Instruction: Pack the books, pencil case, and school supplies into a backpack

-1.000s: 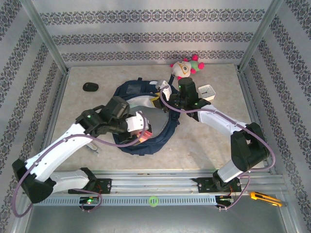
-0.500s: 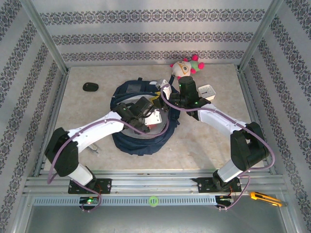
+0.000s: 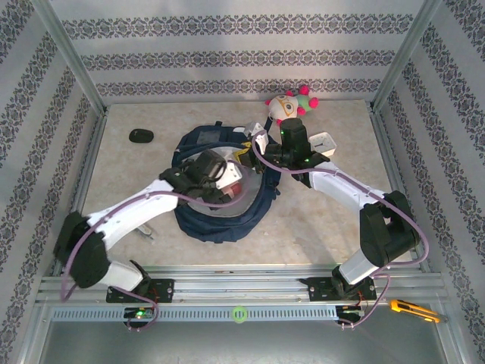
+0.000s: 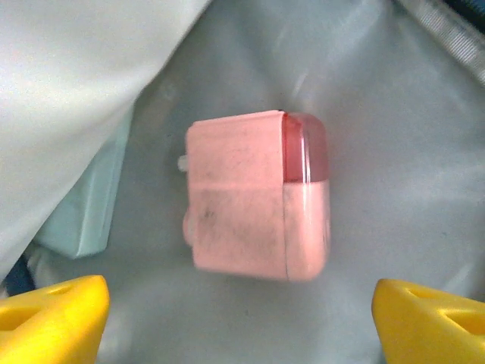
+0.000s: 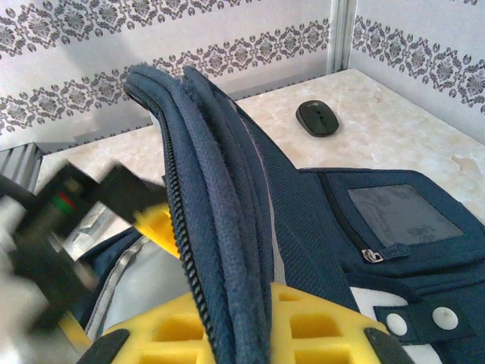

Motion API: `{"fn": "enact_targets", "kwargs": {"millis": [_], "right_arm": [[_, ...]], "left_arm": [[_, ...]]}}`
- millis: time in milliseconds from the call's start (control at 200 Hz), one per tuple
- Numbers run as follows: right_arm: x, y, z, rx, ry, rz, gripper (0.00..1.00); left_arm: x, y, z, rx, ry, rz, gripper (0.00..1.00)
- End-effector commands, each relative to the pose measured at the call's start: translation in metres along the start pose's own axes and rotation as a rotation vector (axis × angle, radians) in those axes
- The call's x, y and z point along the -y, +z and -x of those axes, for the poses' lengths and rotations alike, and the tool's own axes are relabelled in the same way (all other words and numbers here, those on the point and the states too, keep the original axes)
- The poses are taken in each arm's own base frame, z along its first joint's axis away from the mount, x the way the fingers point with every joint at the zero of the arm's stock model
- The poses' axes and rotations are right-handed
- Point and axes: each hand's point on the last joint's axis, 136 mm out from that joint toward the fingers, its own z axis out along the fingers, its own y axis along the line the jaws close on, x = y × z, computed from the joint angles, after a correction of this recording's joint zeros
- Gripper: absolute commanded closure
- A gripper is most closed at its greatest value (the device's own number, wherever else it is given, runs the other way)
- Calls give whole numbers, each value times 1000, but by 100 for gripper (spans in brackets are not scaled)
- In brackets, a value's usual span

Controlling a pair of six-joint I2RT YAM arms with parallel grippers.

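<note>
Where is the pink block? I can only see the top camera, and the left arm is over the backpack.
Observer: The left wrist camera shows the pink block lying inside the backpack on its pale lining, below the open left claw, untouched.
Operator: What is the right claw doing?
Observer: The right claw is shut on the backpack's zipper rim, holding it upright.
Operator: Is the pencil case inside?
Observer: Yes, the mint-green pencil case peeks from under a lining fold, beside the block.
</note>
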Motion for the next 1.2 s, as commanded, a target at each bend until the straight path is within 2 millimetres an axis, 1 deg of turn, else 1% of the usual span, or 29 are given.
{"fn": "enact_targets", "kwargs": {"millis": [0, 35, 110, 195, 210, 320, 365, 410, 490, 545, 645, 769, 889, 979, 1079, 1194], "right_arm": [[-20, -9, 39, 105, -87, 71, 100], [-20, -10, 39, 106, -88, 71, 100], [-21, -11, 39, 108, -87, 69, 100], [-23, -12, 39, 113, -83, 68, 100], [-22, -13, 39, 115, -83, 67, 100], [-24, -14, 42, 128, -78, 67, 100], [-25, -14, 43, 135, -76, 68, 100], [-25, -15, 45, 142, -77, 70, 100], [-26, -15, 46, 150, -73, 72, 100], [-26, -15, 47, 152, -72, 76, 100], [-27, -16, 50, 159, -75, 77, 100], [-29, -15, 49, 158, -75, 88, 100], [-31, -17, 50, 163, -76, 97, 100], [-32, -18, 50, 165, -79, 99, 100], [-34, -20, 52, 169, -82, 97, 100], [-34, -22, 53, 171, -86, 94, 100]], "left_arm": [[-2, -19, -6, 56, -198, 9, 14], [-2, -24, -10, 66, -239, 11, 18], [7, -27, -20, 79, -302, -22, 28], [15, -25, -23, 127, -424, -53, 39], [17, -23, -25, 129, -450, -63, 41], [34, -9, -20, 197, -621, -155, 59], [40, -3, -18, 228, -646, -162, 64], [46, 1, -14, 264, -636, -160, 68], [46, 10, -12, 305, -632, -111, 74], [42, 17, -12, 327, -651, -74, 78], [34, 28, -12, 358, -659, -19, 83], [28, 41, -7, 377, -658, 19, 83], [34, 62, 0, 372, -664, -2, 83], [34, 76, 7, 379, -672, 2, 84], [18, 88, 20, 404, -655, 80, 83], [-4, 92, 37, 433, -630, 166, 81]]}}
